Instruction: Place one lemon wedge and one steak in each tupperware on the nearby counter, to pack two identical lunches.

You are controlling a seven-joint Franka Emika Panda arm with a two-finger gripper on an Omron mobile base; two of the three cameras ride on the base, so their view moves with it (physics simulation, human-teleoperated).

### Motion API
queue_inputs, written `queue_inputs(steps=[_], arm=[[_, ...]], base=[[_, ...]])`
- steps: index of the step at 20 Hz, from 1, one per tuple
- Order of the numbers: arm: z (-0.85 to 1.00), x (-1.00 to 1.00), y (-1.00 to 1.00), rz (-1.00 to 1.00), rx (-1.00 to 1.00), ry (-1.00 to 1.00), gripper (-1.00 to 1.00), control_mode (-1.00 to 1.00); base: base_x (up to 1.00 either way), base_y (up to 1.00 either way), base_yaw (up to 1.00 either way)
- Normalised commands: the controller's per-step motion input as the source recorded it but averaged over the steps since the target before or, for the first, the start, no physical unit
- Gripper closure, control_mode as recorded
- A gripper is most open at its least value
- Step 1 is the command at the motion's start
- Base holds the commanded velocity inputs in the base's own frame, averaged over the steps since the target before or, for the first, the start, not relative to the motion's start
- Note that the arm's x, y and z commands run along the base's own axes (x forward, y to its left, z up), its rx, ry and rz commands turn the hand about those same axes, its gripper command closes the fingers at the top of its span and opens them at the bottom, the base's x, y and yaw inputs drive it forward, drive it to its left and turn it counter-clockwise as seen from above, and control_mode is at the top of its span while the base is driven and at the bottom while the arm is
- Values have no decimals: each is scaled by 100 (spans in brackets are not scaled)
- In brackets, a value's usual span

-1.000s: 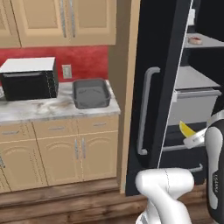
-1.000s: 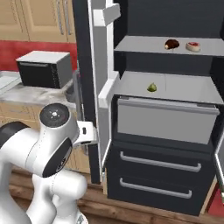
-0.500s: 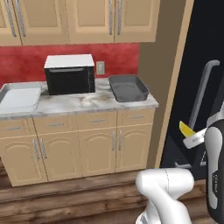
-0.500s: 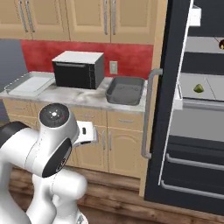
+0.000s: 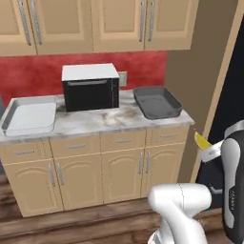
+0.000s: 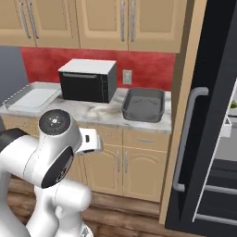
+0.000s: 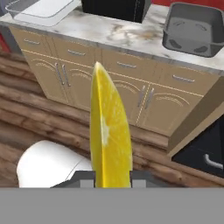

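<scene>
My gripper (image 7: 112, 176) is shut on a yellow lemon wedge (image 7: 108, 131), which stands up between the fingertips in the hand view. The same lemon wedge (image 5: 200, 140) pokes out of the gripper (image 5: 207, 147) at the right of the left base view, in front of and below the counter (image 5: 119, 118). Two tupperware trays rest on the counter. A dark grey tupperware (image 5: 157, 101) (image 6: 143, 104) (image 7: 194, 28) is at its right end and a pale grey tupperware (image 5: 29, 115) (image 6: 30, 98) (image 7: 41, 8) at its left. Both look empty. The steak is out of view.
A black microwave (image 5: 90, 86) (image 6: 88, 80) stands between the two trays. Tan wall cabinets hang above a red backsplash. The black fridge door with its grey handle (image 6: 187, 139) stands open to the right of the counter's end panel. Wooden floor lies below.
The whole picture has shifted: the base has swung away from the fridge, so the counter with both trays now sits ahead. The wedge stays in the shut gripper.
</scene>
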Motion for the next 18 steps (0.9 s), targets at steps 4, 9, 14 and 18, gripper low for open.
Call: queue_inputs(steps=[4, 9, 14, 18], arm=[[0, 0, 0, 0, 0, 0, 100, 100], [0, 0, 0, 0, 0, 0, 100, 100], [0, 0, 0, 0, 0, 0, 100, 100], [0, 0, 0, 0, 0, 0, 100, 100]], base=[[92, 2, -7], [78, 2, -7], [62, 0, -5], [42, 0, -4]])
